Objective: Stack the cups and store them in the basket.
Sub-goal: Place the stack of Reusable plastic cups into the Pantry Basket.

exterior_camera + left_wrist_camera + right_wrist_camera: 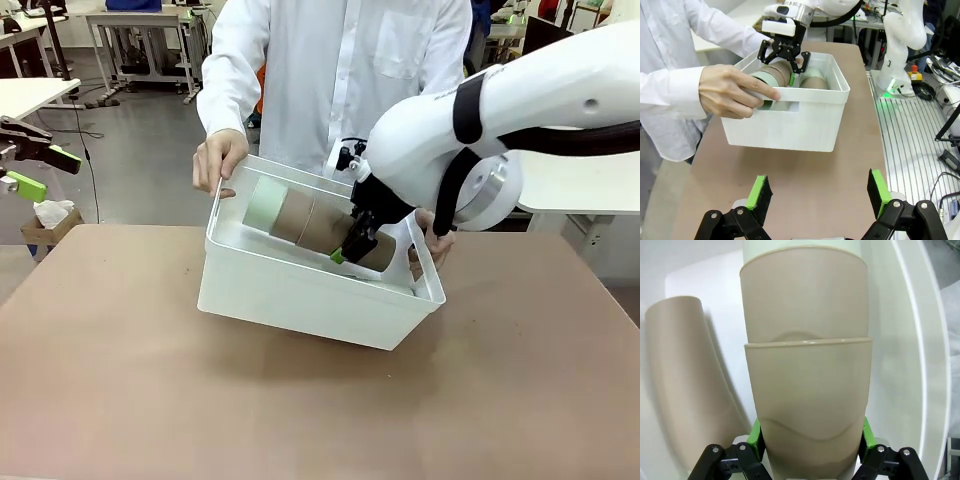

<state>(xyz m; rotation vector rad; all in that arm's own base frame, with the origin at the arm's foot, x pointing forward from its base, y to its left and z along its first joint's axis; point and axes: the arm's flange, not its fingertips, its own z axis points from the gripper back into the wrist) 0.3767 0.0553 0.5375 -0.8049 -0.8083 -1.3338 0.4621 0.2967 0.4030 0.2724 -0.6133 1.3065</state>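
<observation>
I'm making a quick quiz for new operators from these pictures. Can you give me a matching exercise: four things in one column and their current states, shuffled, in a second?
Column one:
1. Large white rectangular plastic basket
2. Stack of nested brown-taupe and mint green tumblers
3. Left gripper
4. Right gripper

Column two:
A. Open, holding nothing, away from the basket
B. Tilted, steadied at its short ends by the person's hands
C. Shut around the brown end of the stack
D. Lying on its side inside the basket

Pairs: 1-B, 2-D, 3-A, 4-C
</observation>
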